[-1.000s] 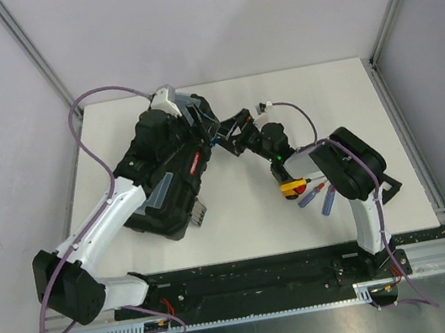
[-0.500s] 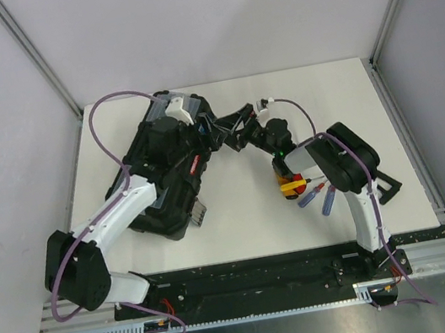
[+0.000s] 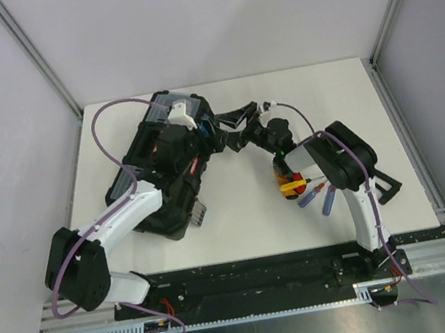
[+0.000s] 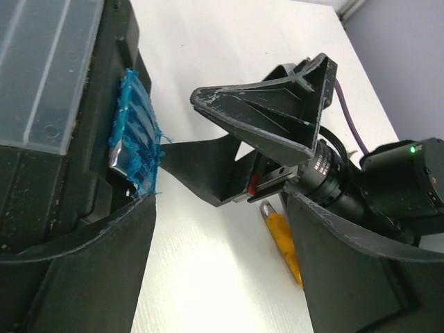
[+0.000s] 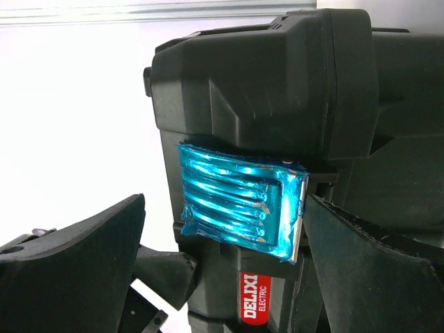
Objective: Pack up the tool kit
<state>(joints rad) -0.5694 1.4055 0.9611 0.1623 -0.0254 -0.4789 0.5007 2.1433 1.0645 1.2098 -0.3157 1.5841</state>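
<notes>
The tool kit is a black toolbox (image 3: 157, 186) lying at the table's left, with a clear lid compartment (image 4: 48, 69) and a crinkled blue latch (image 5: 239, 201) on its right side. My left gripper (image 3: 206, 140) hangs open by that side; nothing is held between its fingers (image 4: 90, 263). Facing it, my right gripper (image 3: 226, 129) is wide open and points at the latch, one finger on either side of it without touching. A red "DELIXI" label (image 5: 254, 295) sits below the latch. A yellow-handled screwdriver (image 4: 284, 243) and two blue ones (image 3: 317, 197) lie on the table under the right arm.
The right arm's wrist (image 4: 395, 180) fills the space just right of my left gripper. Metal frame posts (image 3: 404, 102) and grey walls close in the white table (image 3: 322, 98) on three sides. A black base rail (image 3: 258, 276) runs along the near edge.
The left gripper has come down a little by the toolbox's right side. The right gripper has edged slightly back. Both stay open.
</notes>
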